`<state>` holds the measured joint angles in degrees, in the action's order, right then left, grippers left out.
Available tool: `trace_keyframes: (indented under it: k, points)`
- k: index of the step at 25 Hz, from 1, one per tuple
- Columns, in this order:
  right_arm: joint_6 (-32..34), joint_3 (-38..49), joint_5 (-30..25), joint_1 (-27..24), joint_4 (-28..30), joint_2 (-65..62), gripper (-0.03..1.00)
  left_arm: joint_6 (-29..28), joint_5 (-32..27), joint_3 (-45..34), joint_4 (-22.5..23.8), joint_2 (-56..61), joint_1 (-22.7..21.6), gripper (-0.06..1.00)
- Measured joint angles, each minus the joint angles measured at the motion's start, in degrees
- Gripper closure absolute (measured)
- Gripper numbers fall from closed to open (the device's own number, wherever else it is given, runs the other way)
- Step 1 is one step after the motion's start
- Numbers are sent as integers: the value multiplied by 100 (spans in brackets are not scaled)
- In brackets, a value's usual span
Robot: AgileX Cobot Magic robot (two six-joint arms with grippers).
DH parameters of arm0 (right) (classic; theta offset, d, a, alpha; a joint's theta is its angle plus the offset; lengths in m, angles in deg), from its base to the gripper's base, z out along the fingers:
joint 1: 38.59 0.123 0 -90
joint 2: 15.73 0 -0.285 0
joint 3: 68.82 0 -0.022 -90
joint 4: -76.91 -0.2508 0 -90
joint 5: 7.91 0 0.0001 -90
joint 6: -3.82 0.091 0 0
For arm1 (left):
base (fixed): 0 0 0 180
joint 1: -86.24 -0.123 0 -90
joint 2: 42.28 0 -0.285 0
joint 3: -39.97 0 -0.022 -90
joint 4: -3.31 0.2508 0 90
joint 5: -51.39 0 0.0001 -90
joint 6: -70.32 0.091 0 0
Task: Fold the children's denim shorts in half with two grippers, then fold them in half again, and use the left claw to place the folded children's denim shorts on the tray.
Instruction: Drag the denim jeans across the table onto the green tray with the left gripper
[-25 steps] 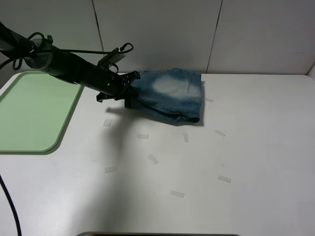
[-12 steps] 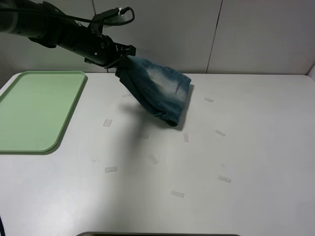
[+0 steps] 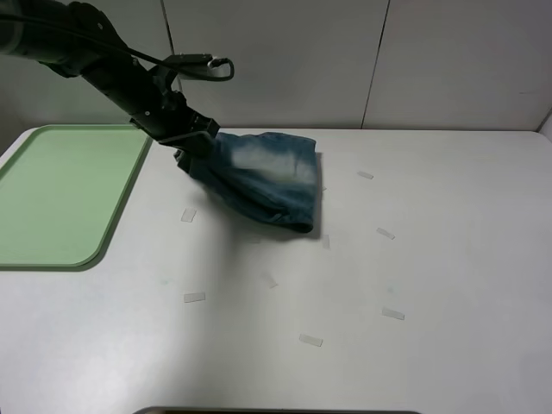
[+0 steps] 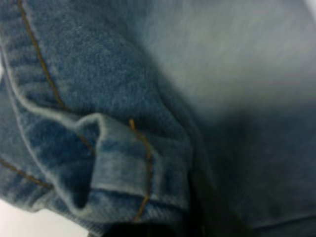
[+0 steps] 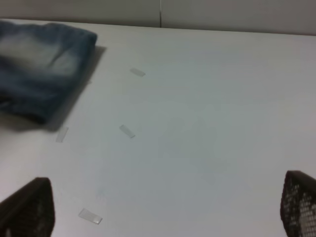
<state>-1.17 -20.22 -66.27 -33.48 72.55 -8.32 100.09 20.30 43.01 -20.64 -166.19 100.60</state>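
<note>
2 tools split: right tool [image 5: 163, 217] spread wide, idle over bare desk [image 3: 431, 259]. Farther off, denim shorts [image 3: 263, 179] lowered since a moment ago, folded bundle dragging on desk toward tray [image 3: 52, 194], pinched in left tool [image 3: 191, 147]. Both folds apparently done; tray placement pending.

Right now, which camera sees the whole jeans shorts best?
The high camera: it shows the whole folded denim shorts held at one corner by the left claw. The left wrist camera is so close it sees only blurry denim and seams. The right wrist camera catches just one end.
</note>
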Motion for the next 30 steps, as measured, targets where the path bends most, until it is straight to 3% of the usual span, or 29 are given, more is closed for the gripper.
trace_keyframes:
  k: [7,11,19,27,30]
  points:
    - [0,0,0,0,0,0,27,-1442,-475,0,2396,157,-485,84]
    - [0,2,0,0,0,0,27,-1892,-597,12,3422,282,-712,84]
    - [0,2,0,0,0,0,27,-2235,-805,12,4308,286,-857,84]
    - [0,2,0,0,0,0,27,-3729,-949,12,5681,286,-1161,84]
    - [0,2,0,0,0,0,27,-4286,-993,12,5966,286,-1368,84]
